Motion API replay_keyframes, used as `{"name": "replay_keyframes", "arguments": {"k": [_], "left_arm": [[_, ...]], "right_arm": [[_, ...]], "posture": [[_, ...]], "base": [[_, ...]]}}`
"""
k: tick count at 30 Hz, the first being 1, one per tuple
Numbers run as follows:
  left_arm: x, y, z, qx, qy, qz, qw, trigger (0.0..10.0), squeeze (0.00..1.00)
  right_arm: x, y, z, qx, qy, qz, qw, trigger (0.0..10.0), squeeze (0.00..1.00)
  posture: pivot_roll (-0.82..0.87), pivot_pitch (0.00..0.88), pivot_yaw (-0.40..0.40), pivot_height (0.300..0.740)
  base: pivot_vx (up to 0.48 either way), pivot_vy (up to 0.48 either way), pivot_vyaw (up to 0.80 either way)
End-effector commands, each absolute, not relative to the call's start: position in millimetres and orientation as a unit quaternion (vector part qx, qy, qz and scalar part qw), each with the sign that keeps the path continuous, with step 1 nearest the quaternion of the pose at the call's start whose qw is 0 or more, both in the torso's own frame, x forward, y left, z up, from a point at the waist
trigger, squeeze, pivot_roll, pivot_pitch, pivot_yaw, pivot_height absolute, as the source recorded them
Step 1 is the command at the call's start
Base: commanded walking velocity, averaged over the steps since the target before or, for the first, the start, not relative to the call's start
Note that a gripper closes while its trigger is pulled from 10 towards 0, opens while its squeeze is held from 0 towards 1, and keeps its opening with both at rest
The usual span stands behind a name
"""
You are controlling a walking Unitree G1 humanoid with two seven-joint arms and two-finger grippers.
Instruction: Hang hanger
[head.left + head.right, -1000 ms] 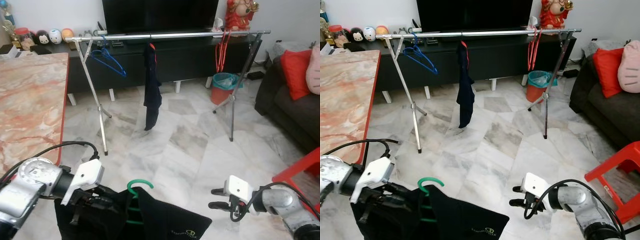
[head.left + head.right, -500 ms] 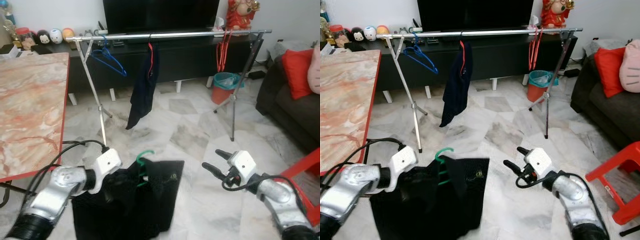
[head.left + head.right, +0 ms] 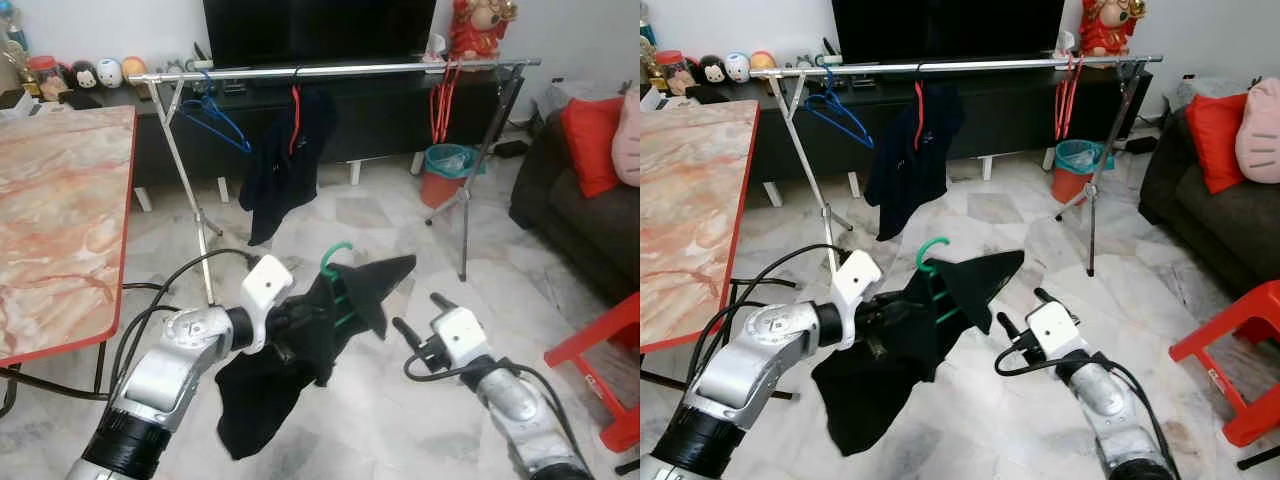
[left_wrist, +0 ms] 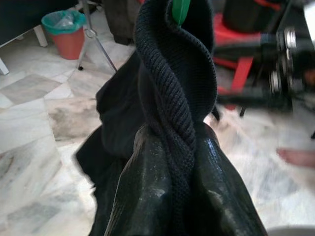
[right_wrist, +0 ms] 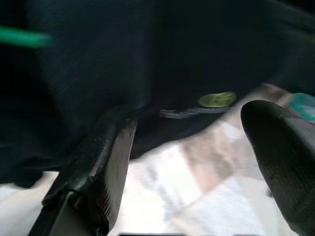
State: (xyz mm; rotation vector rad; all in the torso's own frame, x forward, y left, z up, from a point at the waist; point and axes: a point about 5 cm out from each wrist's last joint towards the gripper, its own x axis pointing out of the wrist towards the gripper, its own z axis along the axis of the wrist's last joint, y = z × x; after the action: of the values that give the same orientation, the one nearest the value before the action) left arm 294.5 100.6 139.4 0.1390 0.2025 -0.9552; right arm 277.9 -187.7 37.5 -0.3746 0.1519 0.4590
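Both fingers: left point(image 4: 147, 196) clamp garment point(image 3: 900, 340) on green hanger point(image 3: 932, 262); right point(image 5: 98, 162) spread, empty.

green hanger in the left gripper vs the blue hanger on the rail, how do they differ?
The green hanger carries a black garment and is held in the left gripper, off the rail; the blue hanger is bare and hooked on the rail. The green one sits low over the floor, the blue one up near the rail's left end. Both have open hooks pointing up.
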Motion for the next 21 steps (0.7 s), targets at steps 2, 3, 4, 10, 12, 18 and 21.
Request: {"name": "replay_keyframes", "arguments": {"k": [2, 3, 4, 10, 12, 18, 21], "left_arm": [[298, 92, 158, 0.053, 0.065, -0.464, 0.882, 10.0, 0.00], [298, 92, 158, 0.053, 0.065, -0.464, 0.882, 10.0, 0.00], [298, 89, 159, 0.052, 0.065, -0.464, 0.882, 10.0, 0.00], [294, 77, 161, 0.047, 0.061, -0.485, 0.871, 10.0, 0.00], [294, 76, 161, 0.047, 0.061, -0.484, 0.871, 10.0, 0.00], [288, 75, 162, 0.054, 0.050, -0.506, 0.860, 10.0, 0.00], [284, 76, 160, 0.054, 0.054, -0.517, 0.852, 10.0, 0.00]], "right_arm": [[267, -172, 26, -0.154, 0.095, 0.282, 0.942, 10.0, 0.00], [267, -172, 26, -0.154, 0.095, 0.282, 0.942, 10.0, 0.00], [264, -170, 23, -0.157, 0.099, 0.296, 0.937, 10.0, 0.00], [255, -161, 16, -0.159, 0.120, 0.349, 0.916, 10.0, 0.00], [256, -162, 17, -0.162, 0.116, 0.336, 0.920, 10.0, 0.00], [258, -164, 17, -0.178, 0.100, 0.308, 0.929, 10.0, 0.00], [258, -166, 15, -0.185, 0.101, 0.303, 0.929, 10.0, 0.44]], "posture": [[0.00, 0.000, -0.022, 0.740], [0.00, 0.000, -0.022, 0.740], [0.00, 0.000, -0.022, 0.740], [-0.01, 0.000, -0.019, 0.740], [-0.01, 0.000, -0.019, 0.740], [0.00, 0.000, -0.021, 0.740], [0.00, 0.000, -0.021, 0.740]], "base": [[0.000, 0.000, 0.00], [0.000, 0.000, 0.00], [0.000, 0.000, 0.00], [0.000, 0.000, 0.00], [0.000, 0.000, 0.00], [0.000, 0.000, 0.00], [0.000, 0.000, 0.00]]}}
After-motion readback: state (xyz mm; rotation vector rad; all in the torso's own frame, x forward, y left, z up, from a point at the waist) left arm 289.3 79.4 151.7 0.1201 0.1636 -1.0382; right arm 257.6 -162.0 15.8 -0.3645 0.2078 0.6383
